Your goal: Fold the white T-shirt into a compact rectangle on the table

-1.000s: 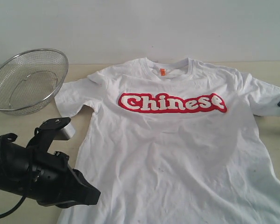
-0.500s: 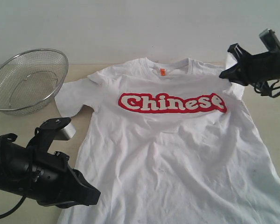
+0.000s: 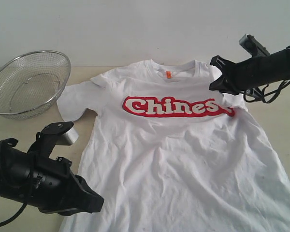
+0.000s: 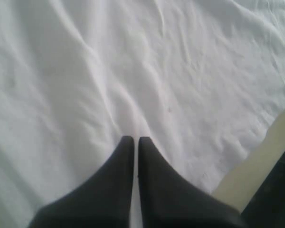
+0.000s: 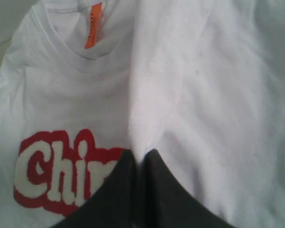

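The white T-shirt point(image 3: 183, 159) runs off the exterior view's bottom edge. Its lettering point(image 3: 174, 106) ends under folded cloth, and the left arm point(image 3: 19, 174) covers part of the shirt's left edge.

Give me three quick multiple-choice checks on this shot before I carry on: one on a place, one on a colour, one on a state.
1. In the exterior view, where is the wire mesh basket?
A) On the table, left of the white T-shirt
B) On top of the lettering
C) Right of the shirt

2. What colour is the neck tag?
A) Green
B) Orange
C) Blue

3. What are the right fingers doing?
A) Spread open over bare table
B) Shut on a fold of the shirt
C) Holding the basket's rim

Answers:
1 A: the basket stands beside the sleeve on the left of that view.
2 B: the tag shows orange inside the collar.
3 B: the right wrist view shows white cloth pinched between the closed fingers.
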You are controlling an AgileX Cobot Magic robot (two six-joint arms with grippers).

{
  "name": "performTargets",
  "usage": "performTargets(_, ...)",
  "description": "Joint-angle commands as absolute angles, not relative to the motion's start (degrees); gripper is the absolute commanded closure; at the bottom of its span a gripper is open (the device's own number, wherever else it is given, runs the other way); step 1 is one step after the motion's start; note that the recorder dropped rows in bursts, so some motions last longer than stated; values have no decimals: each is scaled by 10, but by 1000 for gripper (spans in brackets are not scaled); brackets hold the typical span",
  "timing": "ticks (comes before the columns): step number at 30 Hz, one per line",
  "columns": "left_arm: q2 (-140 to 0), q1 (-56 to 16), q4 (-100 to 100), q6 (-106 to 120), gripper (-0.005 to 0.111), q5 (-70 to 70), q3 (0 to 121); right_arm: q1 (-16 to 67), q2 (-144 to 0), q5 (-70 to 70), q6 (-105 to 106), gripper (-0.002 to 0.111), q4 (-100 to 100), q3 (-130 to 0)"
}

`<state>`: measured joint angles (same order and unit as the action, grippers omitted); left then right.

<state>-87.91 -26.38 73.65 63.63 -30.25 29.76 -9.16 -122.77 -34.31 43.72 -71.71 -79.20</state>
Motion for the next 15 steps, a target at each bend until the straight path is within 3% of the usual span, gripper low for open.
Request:
performTargets(1,-874,-266,743,639,102,-303,300,-91,-1218,-336,387,108,-629,-794)
performTargets(15,-874,-266,750,639,102,-303,300,-91,-1218,-345,385,108,-601,-794)
